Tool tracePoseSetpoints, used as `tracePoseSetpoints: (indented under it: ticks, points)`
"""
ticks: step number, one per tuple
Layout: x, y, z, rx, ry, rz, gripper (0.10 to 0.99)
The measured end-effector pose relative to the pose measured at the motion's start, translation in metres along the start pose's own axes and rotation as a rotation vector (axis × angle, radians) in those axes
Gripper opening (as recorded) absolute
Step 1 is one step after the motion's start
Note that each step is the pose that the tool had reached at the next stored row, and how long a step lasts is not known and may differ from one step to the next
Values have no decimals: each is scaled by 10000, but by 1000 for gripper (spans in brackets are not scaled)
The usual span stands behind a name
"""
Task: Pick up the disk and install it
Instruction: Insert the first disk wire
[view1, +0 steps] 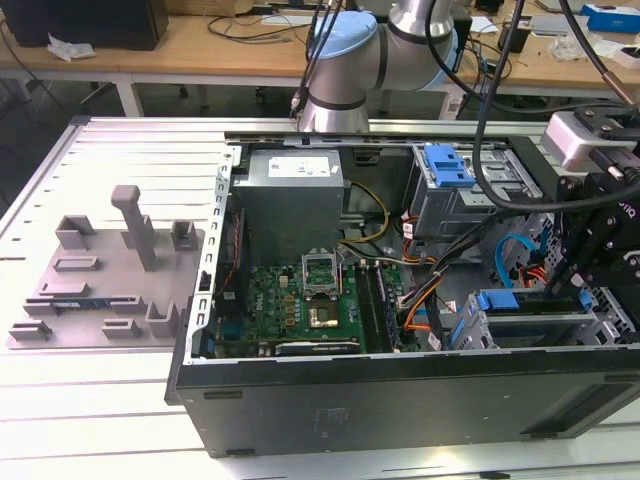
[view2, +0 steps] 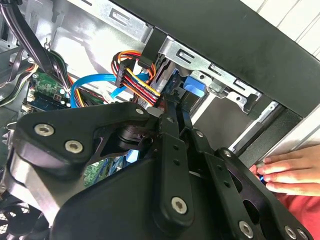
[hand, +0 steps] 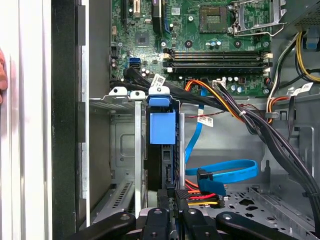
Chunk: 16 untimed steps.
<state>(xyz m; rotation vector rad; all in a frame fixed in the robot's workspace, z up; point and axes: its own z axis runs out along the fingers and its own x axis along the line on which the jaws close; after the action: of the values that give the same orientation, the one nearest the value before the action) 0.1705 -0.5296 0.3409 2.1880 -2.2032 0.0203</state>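
The disk (hand: 162, 130) stands on edge in a slot of the grey metal drive cage (hand: 122, 150), with its blue carrier face pointing toward the motherboard. In the first wrist view my gripper (hand: 175, 194) is shut, with its black fingers pressed together at the disk's near end. I cannot tell whether they pinch any part of it. In the second wrist view the same fingertips (view2: 170, 107) reach up to the blue carrier (view2: 192, 90) under the cage's rim. The exterior view shows the blue carrier (view1: 497, 300) in the lower cage, close beside the arm's black wrist (view1: 600, 220).
A blue data cable (hand: 225, 170) and a bundled power plug (hand: 200, 192) lie close beside the fingers. The motherboard (hand: 200, 45) lies beyond the cage. A person's hand (view2: 290, 172) rests on the table beside the case. A grey fixture tray (view1: 100, 280) sits at the exterior view's left.
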Motion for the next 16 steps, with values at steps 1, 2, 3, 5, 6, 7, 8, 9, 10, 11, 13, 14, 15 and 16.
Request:
tracePoseSetpoints:
  ticks: [1,2,3,5,6,7,8,9,10,11,13,14,15,16]
  points:
    - [0,0,1,0,-1,0,169]
    - [0,0,0,0,-4,0,169]
    - [0,0,-3,-1,-7,0,169]
    - [0,0,-7,0,-3,0,169]
    - [1,0,-10,0,-4,0,169]
    - [1,0,-16,-1,-6,1,169]
    - [1,1,-20,-1,-5,1,169]
    - [1,0,-26,0,-2,0,169]
    - [1,1,-30,0,-3,0,169]
    - [1,1,-37,0,-2,0,169]
    - [1,1,-39,0,-1,0,169]
    - [0,1,-34,0,-1,2,169]
    - [0,1,-32,0,-1,4,169]
    - [0,1,-30,0,-2,5,169]
